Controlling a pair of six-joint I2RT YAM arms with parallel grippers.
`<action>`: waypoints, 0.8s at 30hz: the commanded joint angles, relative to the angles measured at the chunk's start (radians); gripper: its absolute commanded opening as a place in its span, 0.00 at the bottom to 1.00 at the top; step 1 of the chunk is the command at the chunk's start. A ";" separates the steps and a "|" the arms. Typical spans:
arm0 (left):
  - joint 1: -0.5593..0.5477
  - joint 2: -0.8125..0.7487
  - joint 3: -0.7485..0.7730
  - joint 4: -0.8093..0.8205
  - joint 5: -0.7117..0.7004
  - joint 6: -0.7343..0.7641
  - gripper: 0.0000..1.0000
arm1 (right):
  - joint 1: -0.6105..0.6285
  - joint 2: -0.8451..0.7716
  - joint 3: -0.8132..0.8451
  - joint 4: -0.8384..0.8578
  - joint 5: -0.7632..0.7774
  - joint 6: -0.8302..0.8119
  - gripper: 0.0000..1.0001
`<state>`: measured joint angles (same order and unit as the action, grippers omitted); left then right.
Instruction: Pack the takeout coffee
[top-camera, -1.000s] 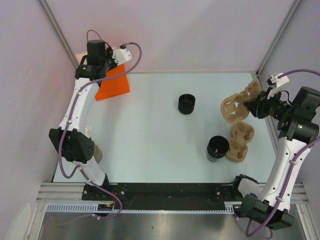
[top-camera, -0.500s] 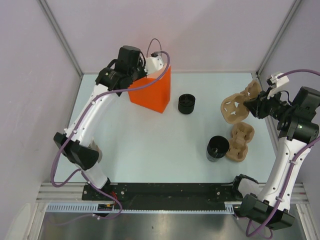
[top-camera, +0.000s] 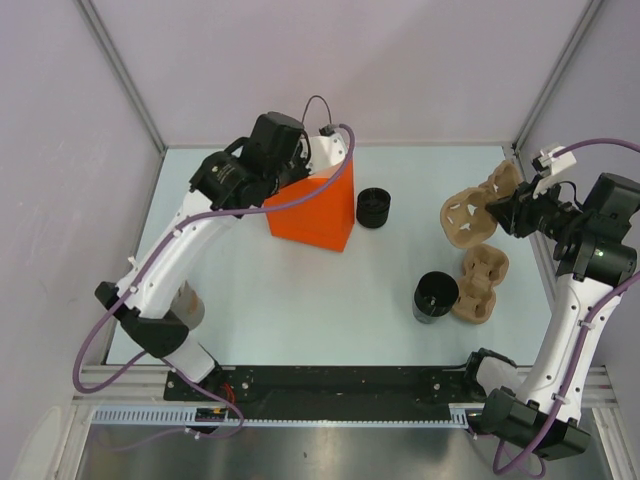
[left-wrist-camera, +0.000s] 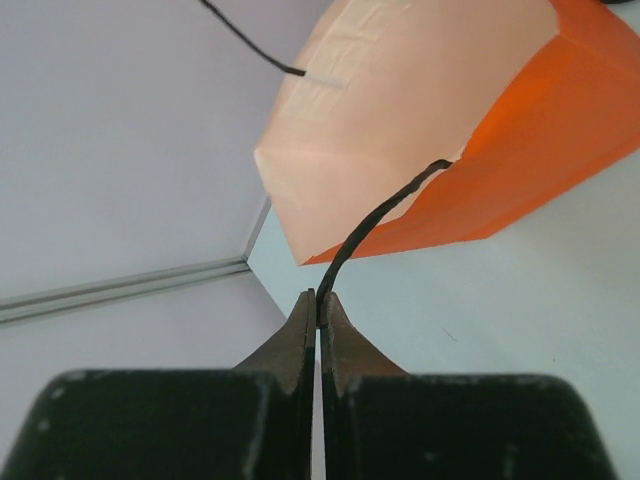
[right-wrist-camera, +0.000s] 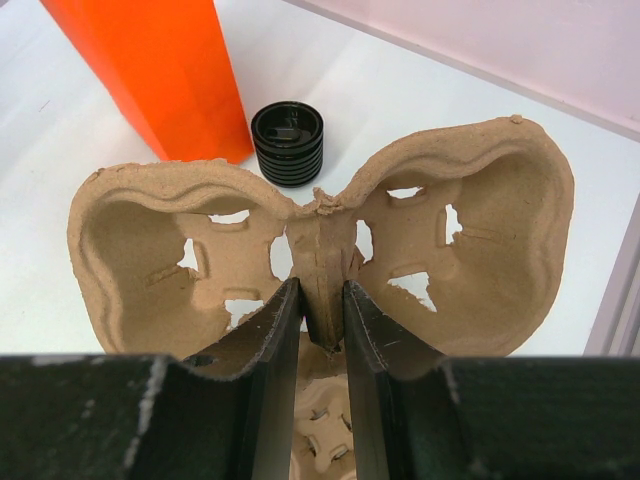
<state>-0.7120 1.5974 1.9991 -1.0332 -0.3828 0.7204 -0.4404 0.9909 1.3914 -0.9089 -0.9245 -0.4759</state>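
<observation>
**Top external view**
- Desk (top-camera: 280, 300): pale, walled at the back and on both sides.
- Takeout coffee (top-camera: 373, 208): small black cup with a ridged lid. It stands upright at mid-desk, just beside the orange bag (top-camera: 310, 212) and apart from both hands.
- Left hand (top-camera: 338, 160): sits at the bag's top edge and carries the bag.
- Right hand (top-camera: 503, 212): holds a pulp carrier (top-camera: 468, 222) off the desk at the right.
- Second carrier (top-camera: 481, 284): lies below the held one, touching a wide black cup (top-camera: 436, 296).

**Left wrist view**
- Left hand (left-wrist-camera: 318, 300): fingers fully together, pinching the bag's thin black handle cord (left-wrist-camera: 385, 212).
- Bag (left-wrist-camera: 480, 150): hangs tilted beyond the hand.

**Right wrist view**
- Right hand (right-wrist-camera: 322, 300): part-closed, clamping the carrier's (right-wrist-camera: 130, 255) centre rib, with a cup well on either side.
- Coffee (right-wrist-camera: 288, 140): stands beyond the carrier, next to the bag (right-wrist-camera: 160, 70).
- Second carrier (right-wrist-camera: 325, 440): partly visible underneath.

**Handling, judged**
- The coffee is probably light, with thin paper walls that crush easily.
- The lid may lift off, and any contents would spill if the cup tips.
- The best hold is likely a gentle one across the wall below the lid, keeping the cup upright.
</observation>
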 joint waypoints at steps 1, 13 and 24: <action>-0.047 -0.037 0.084 -0.036 -0.129 -0.084 0.00 | 0.009 -0.011 0.004 0.011 -0.005 -0.012 0.28; -0.170 0.027 0.150 -0.271 -0.093 -0.260 0.00 | 0.009 -0.020 0.003 0.005 0.000 -0.021 0.28; -0.234 -0.037 0.165 -0.357 0.016 -0.277 0.04 | 0.005 -0.021 0.004 0.002 -0.005 -0.024 0.29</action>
<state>-0.9356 1.6230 2.1155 -1.3331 -0.3870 0.4706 -0.4351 0.9867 1.3911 -0.9115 -0.9241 -0.4908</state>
